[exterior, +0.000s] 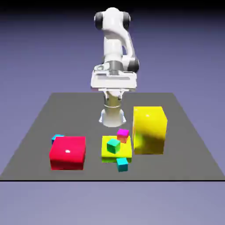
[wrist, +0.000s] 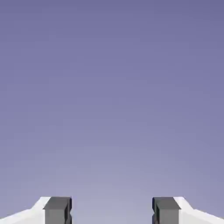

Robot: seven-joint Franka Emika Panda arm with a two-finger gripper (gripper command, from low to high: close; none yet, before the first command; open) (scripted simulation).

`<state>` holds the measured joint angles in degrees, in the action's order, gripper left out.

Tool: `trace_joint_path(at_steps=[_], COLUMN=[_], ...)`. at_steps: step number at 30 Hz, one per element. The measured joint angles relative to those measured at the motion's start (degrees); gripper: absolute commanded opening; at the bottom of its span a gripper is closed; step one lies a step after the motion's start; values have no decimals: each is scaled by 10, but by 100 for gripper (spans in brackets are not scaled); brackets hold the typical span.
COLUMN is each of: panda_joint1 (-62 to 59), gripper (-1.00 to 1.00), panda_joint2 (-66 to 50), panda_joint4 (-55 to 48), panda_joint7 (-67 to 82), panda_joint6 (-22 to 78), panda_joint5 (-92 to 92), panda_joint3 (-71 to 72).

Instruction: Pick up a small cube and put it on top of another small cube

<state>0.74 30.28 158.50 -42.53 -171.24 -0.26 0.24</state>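
A tiny cyan small cube [exterior: 122, 165] lies on the table just in front of a low yellow block [exterior: 105, 151]. Another cyan small cube [exterior: 56, 138] peeks out behind the red block [exterior: 67, 152]. On the low yellow block sit a greener teal cube [exterior: 113, 146] and a magenta cube [exterior: 123, 135]. My gripper [exterior: 113, 93] hangs high above the table's far middle, well away from all the cubes. In the hand view the gripper [wrist: 112, 212] is open, its grey fingertips [wrist: 57, 211] wide apart with only the plain backdrop between them.
A tall yellow block [exterior: 150, 130] stands right of the low yellow one. The red block is at the exterior view's left. The grey table [exterior: 184, 145] ends close in front of the cyan cube.
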Motion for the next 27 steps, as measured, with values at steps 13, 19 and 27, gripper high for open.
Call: trace_joint_path(at_steps=[13, 19, 27], panda_joint1=[6, 8, 11], gripper=[0, 0, 0], panda_joint2=[-257, -375, -533], panda_joint4=[-270, -395, -561], panda_joint7=[-8, -11, -16], panda_joint6=[299, 436, 620], panda_joint5=[-28, -41, -58], panda_joint3=[26, 38, 54])
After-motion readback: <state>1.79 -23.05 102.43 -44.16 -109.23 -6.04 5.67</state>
